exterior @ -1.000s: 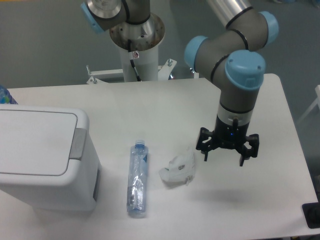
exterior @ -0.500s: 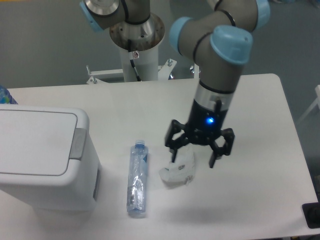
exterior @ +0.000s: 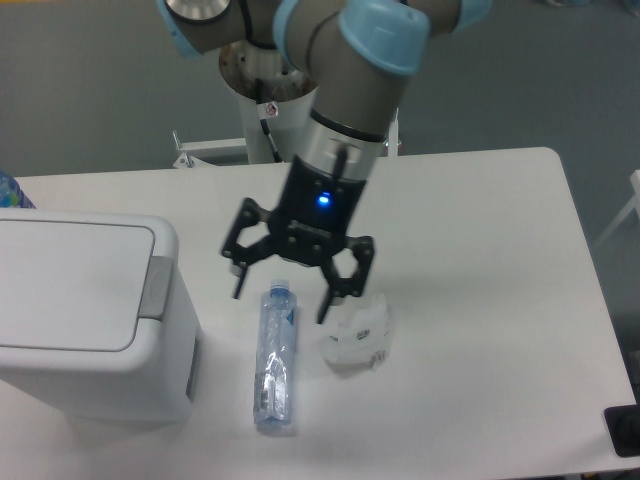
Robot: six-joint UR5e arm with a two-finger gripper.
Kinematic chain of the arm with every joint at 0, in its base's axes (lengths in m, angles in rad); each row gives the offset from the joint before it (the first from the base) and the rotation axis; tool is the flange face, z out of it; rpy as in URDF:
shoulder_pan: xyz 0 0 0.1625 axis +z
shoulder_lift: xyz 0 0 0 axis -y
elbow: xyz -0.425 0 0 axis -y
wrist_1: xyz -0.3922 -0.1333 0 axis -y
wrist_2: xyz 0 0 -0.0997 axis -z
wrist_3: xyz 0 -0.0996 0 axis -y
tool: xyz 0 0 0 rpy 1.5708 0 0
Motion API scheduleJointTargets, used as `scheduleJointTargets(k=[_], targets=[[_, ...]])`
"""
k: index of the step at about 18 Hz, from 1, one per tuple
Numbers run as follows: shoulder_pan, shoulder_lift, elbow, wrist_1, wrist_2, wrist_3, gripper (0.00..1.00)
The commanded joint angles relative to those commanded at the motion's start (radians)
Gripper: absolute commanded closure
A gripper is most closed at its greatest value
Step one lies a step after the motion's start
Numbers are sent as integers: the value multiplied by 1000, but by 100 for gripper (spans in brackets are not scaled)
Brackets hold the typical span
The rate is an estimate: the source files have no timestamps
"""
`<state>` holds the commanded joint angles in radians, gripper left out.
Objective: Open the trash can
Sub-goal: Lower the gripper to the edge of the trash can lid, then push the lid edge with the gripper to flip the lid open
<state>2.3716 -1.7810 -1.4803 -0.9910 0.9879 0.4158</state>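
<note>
Trash can: the large white rectangular plastic trash can [exterior: 85, 320] with rounded corners stands at the left edge of the frame, in its lower half, on the white table [exterior: 480, 230]. Its flat white lid [exterior: 70, 285] lies closed.

Push tab: a grey push tab [exterior: 156, 288] sits on the lid's right edge, facing the middle of the frame. Pressing it is probably what opens the can.

Bottle: a clear plastic bottle [exterior: 276, 357] lies lengthwise just right of the can, apart from it, cap toward the top.

Gripper: the black two-finger gripper [exterior: 281, 292] hangs over the bottle's cap end, centre frame, fingers spread wide and holding nothing. It is not touching the can.

Wrapper: a crumpled clear plastic wrapper [exterior: 357, 338] lies right of the bottle, near the right finger.

Risk, low travel: a sideways move at low height could strike the bottle and roll it against the can.

Risk, spread fingers: open jaws may straddle the narrow tab or press the lid panel instead, leaving the lid closed.

Risk, hard push: pressing sideways rather than down might slide the can along the table.
</note>
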Motion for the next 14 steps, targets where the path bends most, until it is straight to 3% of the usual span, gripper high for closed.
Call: scheduleJointTargets(k=[14], targets=[[-49, -11, -45, 2, 9, -11, 0]])
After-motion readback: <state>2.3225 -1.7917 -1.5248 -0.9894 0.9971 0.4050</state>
